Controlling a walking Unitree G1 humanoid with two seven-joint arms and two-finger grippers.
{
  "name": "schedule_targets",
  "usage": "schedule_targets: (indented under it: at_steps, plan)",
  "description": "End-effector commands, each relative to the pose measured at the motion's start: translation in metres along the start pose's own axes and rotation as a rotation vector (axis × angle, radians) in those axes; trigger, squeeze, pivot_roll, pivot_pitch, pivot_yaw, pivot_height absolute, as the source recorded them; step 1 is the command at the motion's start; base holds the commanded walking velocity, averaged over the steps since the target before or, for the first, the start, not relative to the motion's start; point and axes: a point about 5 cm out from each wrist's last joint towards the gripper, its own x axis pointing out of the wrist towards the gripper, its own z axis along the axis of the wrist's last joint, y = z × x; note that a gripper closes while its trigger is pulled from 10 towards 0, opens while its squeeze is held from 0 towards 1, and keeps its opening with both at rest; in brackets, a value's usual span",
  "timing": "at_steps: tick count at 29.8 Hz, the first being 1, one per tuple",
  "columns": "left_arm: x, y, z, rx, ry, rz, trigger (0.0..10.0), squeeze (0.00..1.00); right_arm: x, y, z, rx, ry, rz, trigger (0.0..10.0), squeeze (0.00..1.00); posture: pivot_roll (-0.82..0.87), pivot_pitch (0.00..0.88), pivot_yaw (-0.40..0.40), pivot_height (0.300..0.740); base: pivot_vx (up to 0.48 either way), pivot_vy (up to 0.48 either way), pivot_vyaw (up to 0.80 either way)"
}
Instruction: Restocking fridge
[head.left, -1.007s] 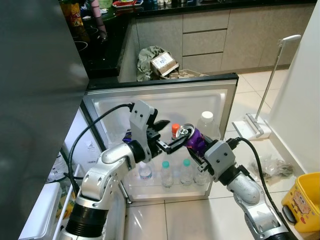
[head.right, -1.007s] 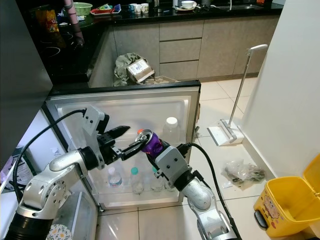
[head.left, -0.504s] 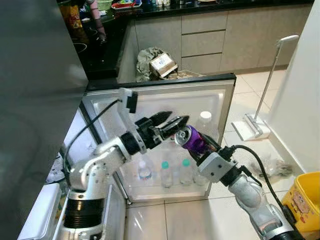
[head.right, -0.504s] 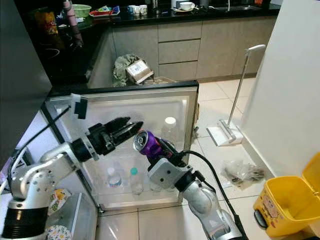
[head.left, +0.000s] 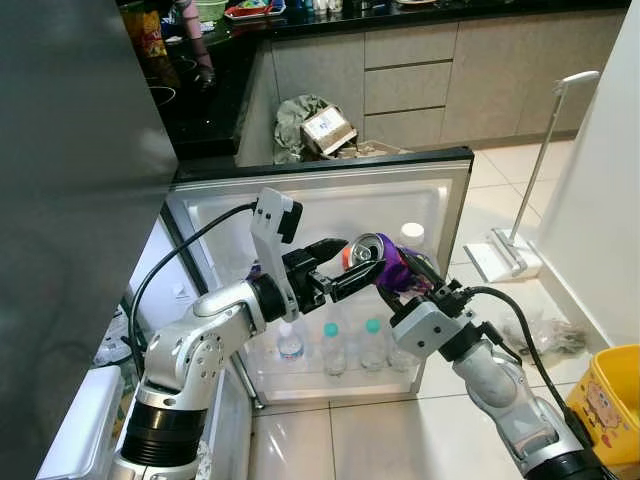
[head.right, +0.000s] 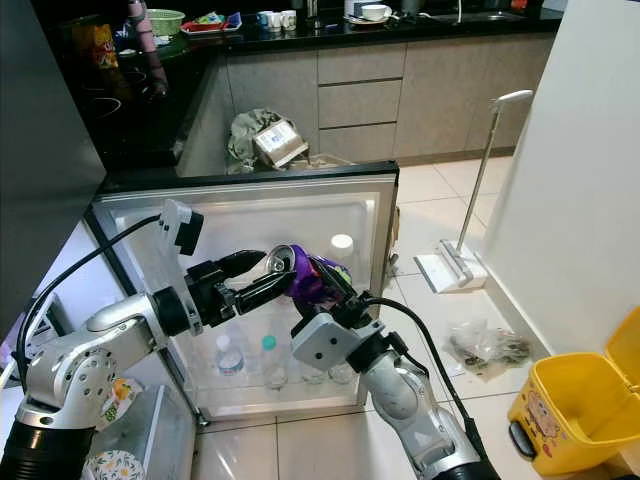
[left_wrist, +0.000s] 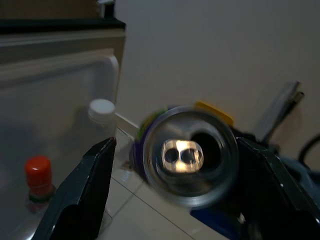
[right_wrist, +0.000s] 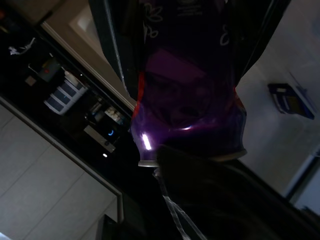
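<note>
The right gripper (head.left: 392, 272) grips a purple can (head.left: 385, 265) while the left gripper (head.left: 350, 270) spreads around its top; the handover is underway, shelving in the fridge door (head.left: 440, 200) remains.

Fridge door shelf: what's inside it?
The door shelf holds small water bottles along the bottom, a white-capped bottle and an orange-capped one higher up. The arms hide the rest.

No word, number or brand can be read anywhere. Pale printed marks are seen on the purple metal drink can (right_wrist: 187, 75) in the right wrist view, but they are too dark and partial to be made out. A white label is carried by the brown cardboard box (head.left: 327, 127) on the floor; its print is too small to be read
</note>
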Motion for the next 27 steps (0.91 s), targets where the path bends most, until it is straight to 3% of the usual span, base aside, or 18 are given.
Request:
schedule_targets:
  at_steps: [1,11,12,14,15,16,17,19,27]
  plan:
    - [0.001,0.002,0.003,-0.003,-0.018,0.021,10.0,0.00,0.002,0.005,0.003,0.015,-0.017,0.021,10.0,0.00,-0.12,0.008,0.064,0.740,0.000,0.000,0.00]
    - [0.003,0.000,0.003,0.013,-0.021,0.004,10.0,0.00,0.002,0.011,0.002,0.024,-0.019,0.047,10.0,0.00,-0.12,0.004,0.064,0.740,0.000,0.000,0.00]
    - [0.002,0.000,0.002,0.015,-0.015,0.004,7.4,0.00,0.002,0.010,0.002,0.023,-0.018,0.046,10.0,0.00,-0.12,0.005,0.064,0.740,0.000,0.000,0.00]
    - [0.001,0.000,0.000,0.017,0.001,0.008,7.0,0.00,0.002,0.009,0.001,0.020,-0.016,0.043,10.0,0.00,-0.12,0.005,0.064,0.740,0.000,0.000,0.00]
    - [0.000,0.001,-0.001,0.019,0.011,0.008,8.1,0.00,0.002,0.009,0.001,0.018,-0.015,0.041,10.0,0.00,-0.12,0.005,0.064,0.740,0.000,0.000,0.00]
    - [-0.001,0.001,-0.002,0.020,0.018,0.004,8.1,0.00,0.002,0.008,0.001,0.015,-0.014,0.040,10.0,0.00,-0.12,0.005,0.064,0.740,0.000,0.000,0.00]
    - [-0.003,0.001,-0.004,0.019,0.029,-0.002,9.4,0.00,0.002,0.008,0.000,0.013,-0.012,0.039,10.0,0.00,-0.12,0.006,0.063,0.740,0.000,0.000,0.00]
    - [-0.004,0.000,-0.005,0.018,0.039,-0.012,10.0,0.00,0.001,0.007,0.000,0.011,-0.010,0.039,10.0,0.00,-0.12,0.007,0.062,0.740,0.000,0.000,0.00]
    - [-0.003,-0.008,-0.008,0.004,0.044,-0.048,10.0,0.00,0.001,0.008,-0.003,0.010,-0.001,0.044,10.0,0.00,-0.12,0.006,0.060,0.740,0.000,0.000,0.00]
